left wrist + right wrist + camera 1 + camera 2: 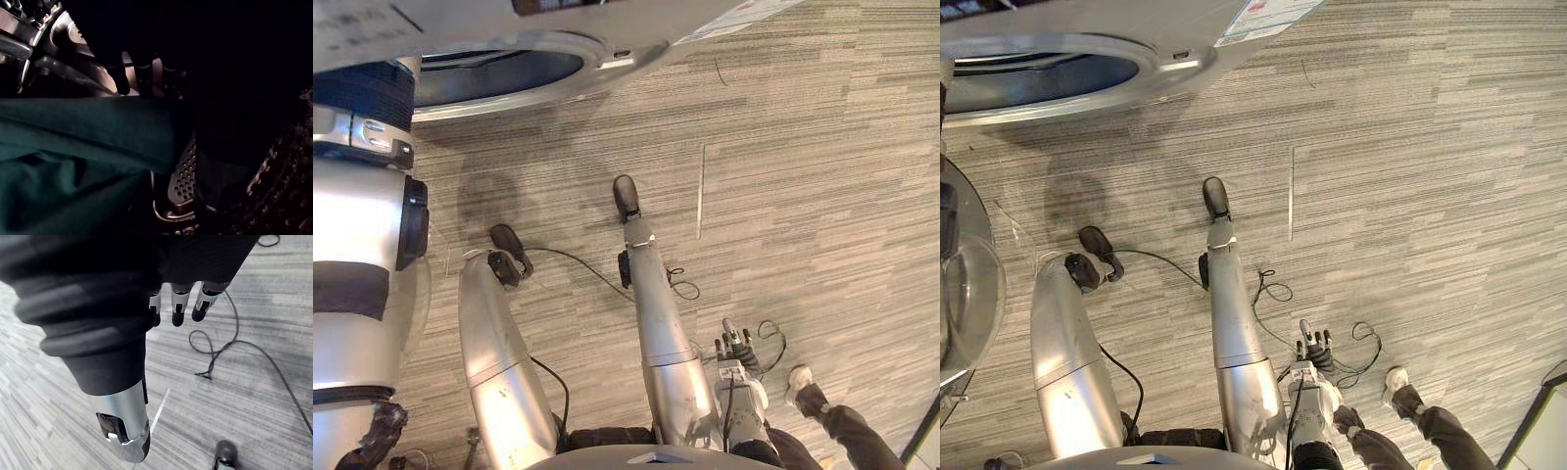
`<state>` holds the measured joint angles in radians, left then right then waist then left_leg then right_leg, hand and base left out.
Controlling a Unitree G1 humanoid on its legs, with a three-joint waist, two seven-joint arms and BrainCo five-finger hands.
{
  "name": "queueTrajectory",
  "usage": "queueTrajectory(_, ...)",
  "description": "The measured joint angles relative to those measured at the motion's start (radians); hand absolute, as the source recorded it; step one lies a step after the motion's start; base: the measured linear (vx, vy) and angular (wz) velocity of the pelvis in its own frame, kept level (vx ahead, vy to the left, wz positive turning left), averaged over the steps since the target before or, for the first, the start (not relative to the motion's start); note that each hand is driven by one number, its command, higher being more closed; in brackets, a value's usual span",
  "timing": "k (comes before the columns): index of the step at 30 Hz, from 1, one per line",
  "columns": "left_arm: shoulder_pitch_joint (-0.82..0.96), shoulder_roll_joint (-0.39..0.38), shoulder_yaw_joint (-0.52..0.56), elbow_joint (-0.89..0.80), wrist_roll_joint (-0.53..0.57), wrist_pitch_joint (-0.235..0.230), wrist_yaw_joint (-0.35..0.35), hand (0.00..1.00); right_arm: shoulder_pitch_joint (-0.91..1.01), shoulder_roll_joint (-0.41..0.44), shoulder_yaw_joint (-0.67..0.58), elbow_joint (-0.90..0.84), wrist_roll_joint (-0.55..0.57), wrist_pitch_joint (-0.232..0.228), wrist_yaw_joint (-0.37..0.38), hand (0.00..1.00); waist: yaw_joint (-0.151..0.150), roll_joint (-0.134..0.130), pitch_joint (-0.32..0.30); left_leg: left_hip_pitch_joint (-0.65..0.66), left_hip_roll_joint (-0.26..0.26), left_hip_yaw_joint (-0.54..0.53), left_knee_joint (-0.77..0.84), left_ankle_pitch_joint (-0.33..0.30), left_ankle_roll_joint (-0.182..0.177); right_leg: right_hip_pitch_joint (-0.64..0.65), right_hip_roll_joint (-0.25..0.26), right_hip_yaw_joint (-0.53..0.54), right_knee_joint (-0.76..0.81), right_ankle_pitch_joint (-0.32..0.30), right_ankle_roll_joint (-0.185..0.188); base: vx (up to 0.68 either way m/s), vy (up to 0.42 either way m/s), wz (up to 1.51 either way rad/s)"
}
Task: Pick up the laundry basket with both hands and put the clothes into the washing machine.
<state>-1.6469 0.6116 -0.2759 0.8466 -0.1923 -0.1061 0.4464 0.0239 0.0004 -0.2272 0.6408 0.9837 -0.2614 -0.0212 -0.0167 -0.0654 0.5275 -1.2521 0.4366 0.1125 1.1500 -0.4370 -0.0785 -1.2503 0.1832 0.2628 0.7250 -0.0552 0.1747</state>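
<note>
Clothes (73, 147), soft green folds, lie against a perforated metal drum (183, 178).

From my seat this reads as an office or lab room rather than a home laundry. The floor (822, 147) is striped grey-beige commercial carpet laid in tiles, with a straight seam (702, 191) between them. A silver washing machine (1136, 24) sits at the far left, its perforated drum (185, 174) in the left wrist view. A person's leg (850, 429) and shoe (798, 377) show near right.
</note>
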Motion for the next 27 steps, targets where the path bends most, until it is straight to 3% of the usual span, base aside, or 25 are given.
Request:
queueTrajectory(4, 0.000, 0.001, 0.029, 0.000, 0.002, 0.007, 0.001, 0.00, 0.000, 0.000, -0.001, 0.000, -0.003, -0.002, 0.000, 0.00, -0.006, 0.000, 0.000, -0.006, -0.001, -0.002, 0.005, 0.001, 0.002, -0.005, -0.001, -0.001, 0.008, 0.000, 0.000, 0.02, 0.041, 0.02)
queueTrajectory(10, 0.039, -0.046, 0.162, 0.000, -0.003, 0.010, -0.015, 0.00, 0.000, -0.007, 0.019, -0.001, -0.008, 0.000, -0.001, 0.00, -0.014, 0.000, 0.000, 0.007, -0.006, -0.001, -0.001, 0.006, 0.006, 0.003, -0.005, -0.003, 0.019, 0.000, 0.001, 0.04, 0.043, 0.04)
queueTrajectory(15, 0.250, -0.172, 0.279, -0.004, -0.038, 0.010, -0.083, 0.00, 0.000, -0.006, 0.028, 0.010, -0.008, 0.004, -0.001, 0.00, -0.018, 0.002, 0.001, 0.137, -0.032, 0.027, -0.094, 0.040, 0.002, 0.117, -0.040, -0.005, -0.041, 0.004, -0.004, 0.05, 0.028, 0.21)
queueTrajectory(20, 0.480, -0.293, 0.396, -0.011, -0.019, 0.010, -0.105, 0.00, -0.005, -0.007, 0.027, 0.017, -0.004, 0.004, -0.002, 0.00, -0.017, 0.004, -0.001, 0.253, -0.058, 0.029, -0.209, 0.085, -0.011, 0.236, -0.069, -0.029, -0.141, 0.028, -0.017, 0.07, 0.004, 0.20)
queueTrajectory(25, 0.767, -0.445, 0.493, 0.002, -0.003, 0.027, -0.127, 0.00, -0.052, -0.005, 0.007, 0.044, -0.001, 0.003, -0.010, 0.00, -0.013, 0.004, -0.004, 0.460, -0.083, 0.076, -0.331, 0.108, -0.021, 0.400, -0.097, -0.029, -0.199, 0.031, -0.021, 0.10, -0.012, 0.07)
queueTrajectory(27, 0.875, -0.513, 0.512, 0.027, 0.001, 0.027, -0.148, 0.00, -0.069, -0.006, -0.022, 0.045, -0.003, 0.004, -0.013, 0.00, -0.015, 0.018, -0.020, 0.544, -0.100, 0.092, -0.377, 0.113, -0.023, 0.472, -0.111, -0.028, -0.224, 0.026, -0.029, 0.09, -0.013, 0.04)
